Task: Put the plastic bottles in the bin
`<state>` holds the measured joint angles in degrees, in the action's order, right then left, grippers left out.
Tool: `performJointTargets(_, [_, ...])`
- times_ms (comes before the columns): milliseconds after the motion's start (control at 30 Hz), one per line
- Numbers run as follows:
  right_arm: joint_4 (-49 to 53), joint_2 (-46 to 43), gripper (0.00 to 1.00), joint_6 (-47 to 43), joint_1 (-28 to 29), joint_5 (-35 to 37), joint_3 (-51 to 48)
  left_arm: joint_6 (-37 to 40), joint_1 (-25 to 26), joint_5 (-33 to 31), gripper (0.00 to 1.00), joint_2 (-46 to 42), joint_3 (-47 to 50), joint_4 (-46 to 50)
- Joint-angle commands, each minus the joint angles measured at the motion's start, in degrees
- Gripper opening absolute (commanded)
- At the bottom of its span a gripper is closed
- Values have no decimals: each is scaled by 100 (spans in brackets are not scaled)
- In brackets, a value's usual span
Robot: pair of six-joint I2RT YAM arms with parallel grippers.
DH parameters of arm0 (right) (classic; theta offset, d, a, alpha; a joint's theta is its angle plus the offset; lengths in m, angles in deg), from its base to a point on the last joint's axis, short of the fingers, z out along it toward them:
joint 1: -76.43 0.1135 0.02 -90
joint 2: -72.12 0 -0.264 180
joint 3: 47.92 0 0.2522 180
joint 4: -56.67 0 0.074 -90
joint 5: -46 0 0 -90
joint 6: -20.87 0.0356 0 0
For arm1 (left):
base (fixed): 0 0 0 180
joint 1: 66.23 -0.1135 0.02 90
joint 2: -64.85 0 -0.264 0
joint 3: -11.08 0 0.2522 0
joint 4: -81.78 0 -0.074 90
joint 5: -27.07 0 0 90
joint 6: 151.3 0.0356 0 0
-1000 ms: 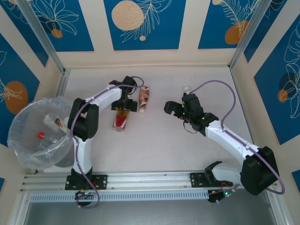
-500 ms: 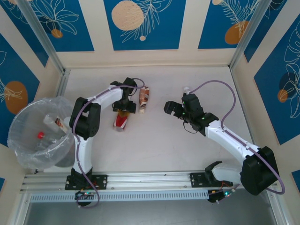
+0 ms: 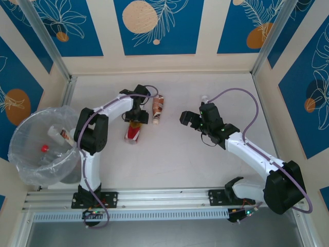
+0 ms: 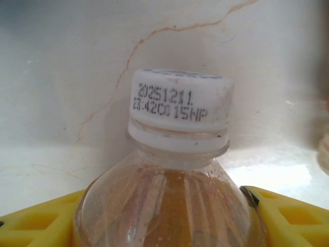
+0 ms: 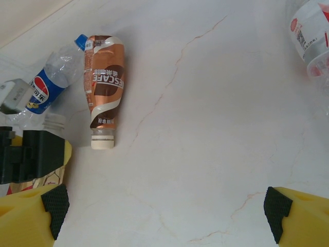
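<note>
A plastic bottle with a white cap and amber liquid lies on the table between my left gripper's yellow fingers. Both fingers are near its shoulders, and my left gripper is closing on it; its red label shows below the gripper. A brown-labelled bottle lies just right of it, and a blue-capped bottle beside that. Another bottle lies far right. My right gripper hovers open over bare table. The bin stands far left and holds bottles.
The left gripper's black body shows at the left edge of the right wrist view. Walls and a metal frame enclose the table on three sides. Bare marbled tabletop stretches between the two arms.
My left gripper's fingers are closing in on the bottle's sides. The right arm and the other bottles have not moved.
</note>
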<state>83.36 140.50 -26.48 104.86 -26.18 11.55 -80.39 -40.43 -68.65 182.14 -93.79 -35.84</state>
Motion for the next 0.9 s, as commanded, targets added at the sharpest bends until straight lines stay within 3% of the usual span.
performJointTargets(0, [7,32,100,96,-30,-6,25,21,-61,205,63,-495,67,-166])
performJointTargets(867, [-192,411,100,35,-30,-304,192,-121,-59,725,60,-2294,94,-263])
